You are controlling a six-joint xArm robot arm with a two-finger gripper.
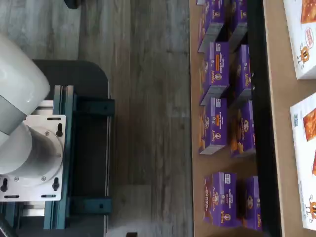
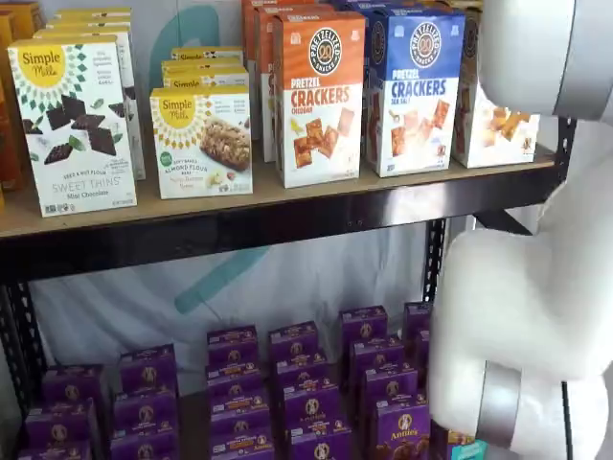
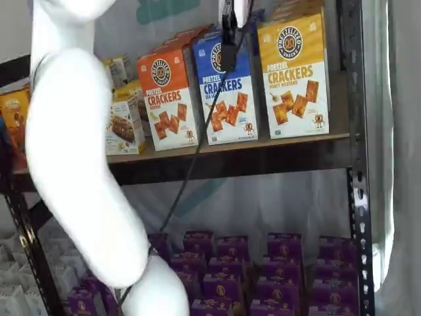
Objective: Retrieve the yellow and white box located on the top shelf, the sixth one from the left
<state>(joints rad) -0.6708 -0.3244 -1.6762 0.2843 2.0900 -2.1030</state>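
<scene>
The yellow and white box (image 3: pixel 294 76) stands upright at the right end of the top shelf (image 3: pixel 263 150), next to a blue carton (image 3: pixel 229 99). In a shelf view only its white lower part with crackers (image 2: pixel 500 125) shows; the white arm (image 2: pixel 536 287) hides the rest. My gripper (image 3: pixel 229 49) hangs from the view's top edge in front of the blue carton's upper part, left of the yellow box, with a cable beside it. Its black fingers show no plain gap and hold no box. In the wrist view, white box faces with orange crackers (image 1: pixel 306 42) lie on the wooden board (image 1: pixel 281 98).
An orange cheddar carton (image 2: pixel 321 96) and white Simple Mills boxes (image 2: pixel 77 120) fill the rest of the top shelf. Several purple boxes (image 2: pixel 306 393) crowd the lower level. A black perforated upright (image 3: pixel 355 164) stands just right of the yellow box. The teal-bracketed mount (image 1: pixel 64 158) shows in the wrist view.
</scene>
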